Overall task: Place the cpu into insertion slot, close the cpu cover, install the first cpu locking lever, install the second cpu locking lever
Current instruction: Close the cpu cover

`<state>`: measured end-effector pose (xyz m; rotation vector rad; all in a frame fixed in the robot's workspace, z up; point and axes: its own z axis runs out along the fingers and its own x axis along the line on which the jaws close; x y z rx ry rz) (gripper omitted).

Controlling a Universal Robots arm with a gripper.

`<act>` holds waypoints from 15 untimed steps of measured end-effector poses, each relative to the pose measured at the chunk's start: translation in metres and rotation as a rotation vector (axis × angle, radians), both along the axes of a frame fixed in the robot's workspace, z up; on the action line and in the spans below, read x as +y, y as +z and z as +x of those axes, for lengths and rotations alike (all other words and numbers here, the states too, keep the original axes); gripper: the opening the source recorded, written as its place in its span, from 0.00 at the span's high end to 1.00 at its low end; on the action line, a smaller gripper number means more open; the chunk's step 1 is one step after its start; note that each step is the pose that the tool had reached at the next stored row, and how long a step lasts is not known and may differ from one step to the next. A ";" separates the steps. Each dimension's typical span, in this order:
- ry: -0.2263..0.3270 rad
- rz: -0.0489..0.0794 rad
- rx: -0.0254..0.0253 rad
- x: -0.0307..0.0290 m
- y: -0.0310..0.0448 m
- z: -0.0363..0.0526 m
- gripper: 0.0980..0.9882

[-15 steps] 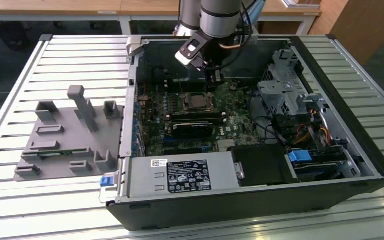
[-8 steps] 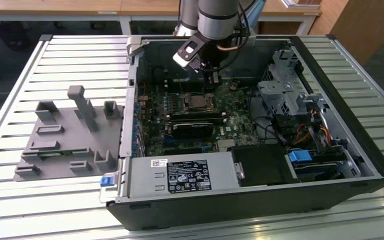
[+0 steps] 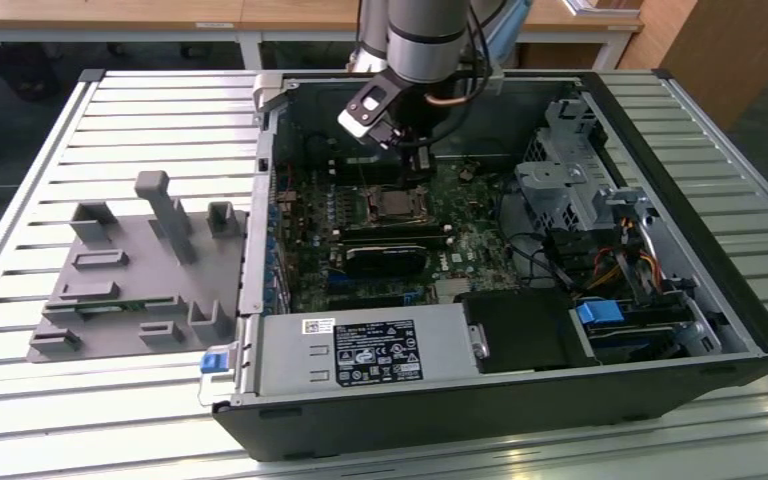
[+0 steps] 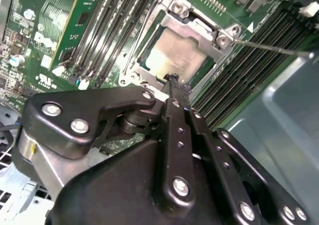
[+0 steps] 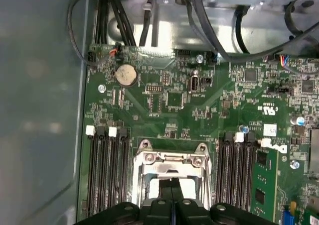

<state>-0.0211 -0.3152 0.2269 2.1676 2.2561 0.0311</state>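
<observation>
The cpu (image 4: 175, 56) lies in the insertion slot (image 3: 391, 207) with its silver-grey top showing. The cpu cover (image 4: 197, 27) is down over it as a silver frame around the chip. In the first wrist view the cover (image 5: 172, 160) sits between the memory slots. A thin silver locking lever (image 4: 271, 48) runs out from the socket's corner across the memory slots. My gripper (image 4: 174, 80) is shut, its black fingertips pressed together at the cover's edge, with nothing seen between them. In the first wrist view the gripper (image 5: 172, 187) stands over the socket's middle. It hangs low inside the case (image 3: 404, 165).
The green board lies in an open black computer case (image 3: 651, 110) on a slatted table. Long black memory slots (image 5: 107, 165) flank the socket. Cables (image 5: 119, 16) and a drive cage (image 3: 564, 180) crowd the case. A grey fixture (image 3: 131, 270) stands on the exterior view's left.
</observation>
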 end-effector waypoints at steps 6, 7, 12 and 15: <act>0.000 0.000 0.0077 -0.0001 -0.0060 -0.0016 0.99; 0.000 0.000 0.0085 -0.0006 -0.0075 -0.0017 0.99; 0.001 0.000 0.0086 -0.0017 -0.0101 -0.0127 0.99; 0.001 0.000 0.0086 -0.0017 -0.0109 -0.0183 0.99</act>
